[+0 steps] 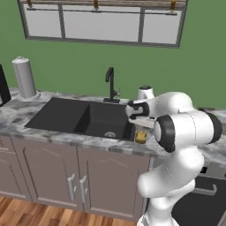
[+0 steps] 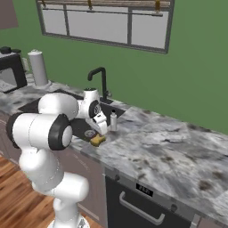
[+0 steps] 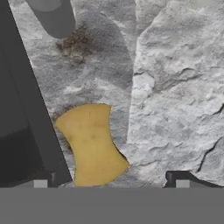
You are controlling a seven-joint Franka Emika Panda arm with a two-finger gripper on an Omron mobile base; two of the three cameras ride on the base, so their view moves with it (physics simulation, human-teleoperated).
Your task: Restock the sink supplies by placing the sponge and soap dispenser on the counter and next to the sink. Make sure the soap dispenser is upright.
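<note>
The yellow-orange sponge (image 3: 92, 144) lies flat on the marbled counter (image 3: 175, 87), right beside the black sink (image 3: 22, 122). My gripper (image 3: 111, 181) hangs just above it, open, with the fingertips (image 3: 41, 183) wide apart and touching nothing. From the right base view, the sponge (image 2: 98, 140) sits at the counter's front edge under my gripper (image 2: 101, 128). The soap dispenser (image 2: 113, 121), a slim pale bottle, stands upright on the counter (image 2: 169, 147) just behind the sponge, near the sink's (image 2: 80, 124) right rim. From above, the soap dispenser (image 3: 52, 17) shows as a grey cylinder. The sponge (image 1: 141, 137) also shows beside the sink (image 1: 84, 117).
A tall black faucet (image 1: 110, 84) rises behind the sink. A white paper-towel roll (image 1: 24, 77) stands at the far left of the counter. A dark appliance (image 2: 9, 67) sits at the left end. An appliance front with a handle (image 2: 142, 205) is under the counter on the right.
</note>
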